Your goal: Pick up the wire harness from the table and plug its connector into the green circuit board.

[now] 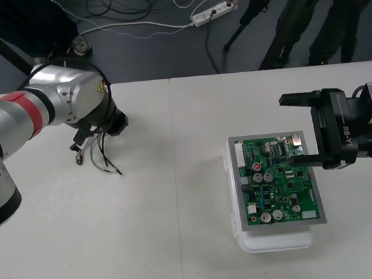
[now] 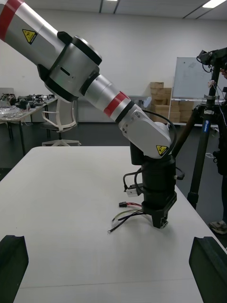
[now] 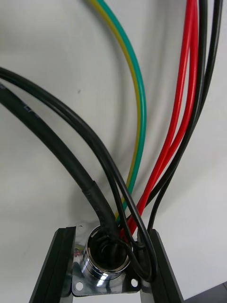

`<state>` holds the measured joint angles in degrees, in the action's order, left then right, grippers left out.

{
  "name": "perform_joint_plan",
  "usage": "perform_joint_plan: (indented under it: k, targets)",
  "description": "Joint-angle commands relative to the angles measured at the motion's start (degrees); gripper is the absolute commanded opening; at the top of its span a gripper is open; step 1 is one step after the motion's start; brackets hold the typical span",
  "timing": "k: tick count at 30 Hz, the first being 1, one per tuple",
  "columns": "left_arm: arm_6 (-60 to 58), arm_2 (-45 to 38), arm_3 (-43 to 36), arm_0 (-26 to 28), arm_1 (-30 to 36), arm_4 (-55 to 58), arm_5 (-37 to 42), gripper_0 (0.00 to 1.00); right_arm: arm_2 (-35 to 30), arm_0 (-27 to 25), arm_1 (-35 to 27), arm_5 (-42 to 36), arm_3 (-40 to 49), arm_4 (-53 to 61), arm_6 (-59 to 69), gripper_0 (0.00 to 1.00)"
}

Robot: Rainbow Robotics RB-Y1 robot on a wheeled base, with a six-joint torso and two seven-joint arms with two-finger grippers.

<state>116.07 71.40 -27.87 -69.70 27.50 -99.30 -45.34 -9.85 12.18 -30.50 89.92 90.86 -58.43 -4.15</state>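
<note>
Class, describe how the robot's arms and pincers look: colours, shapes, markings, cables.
On the left arm: rounded silver links, red ring, yellow warning triangles, black cable loops beside the black left pincer. The right pincer is black, boxy, with white lettering.

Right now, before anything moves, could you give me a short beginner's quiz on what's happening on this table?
1. True or false: the black plug is seated in the green circuit board.
2. Which gripper is shut on the round metal socket? A) left B) right C) neither
3. Fill in: the right gripper, at the board's right edge, has its fingers ___.

Key
1. False: the plug is over by the left gripper, far from the board.
2. A: the socket sits between the left gripper's two fingers.
3. Open.
</note>
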Motion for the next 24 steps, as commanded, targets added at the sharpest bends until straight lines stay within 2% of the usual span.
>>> perform_joint_plan:
  k: [1,14,24]
  targets:
    - [-2.9,-2.3,-5.4,0.9,4.1,1.2,-3.7,0.0,0.9,1.5,-1.9,0.1,0.8,0.9,1.6,1.0]
    - [-5.4,-3.5,-17.0,0.9,11.8,4.7,-9.1,0.0,0.8,1.6,-1.9,0.1,0.8,0.9,1.7,1.0]
    - [-6.9,-9.5,-20.1,1.0,14.9,6.8,-16.9,0.0,0.8,1.6,-1.8,0.1,0.8,0.8,1.6,1.0]
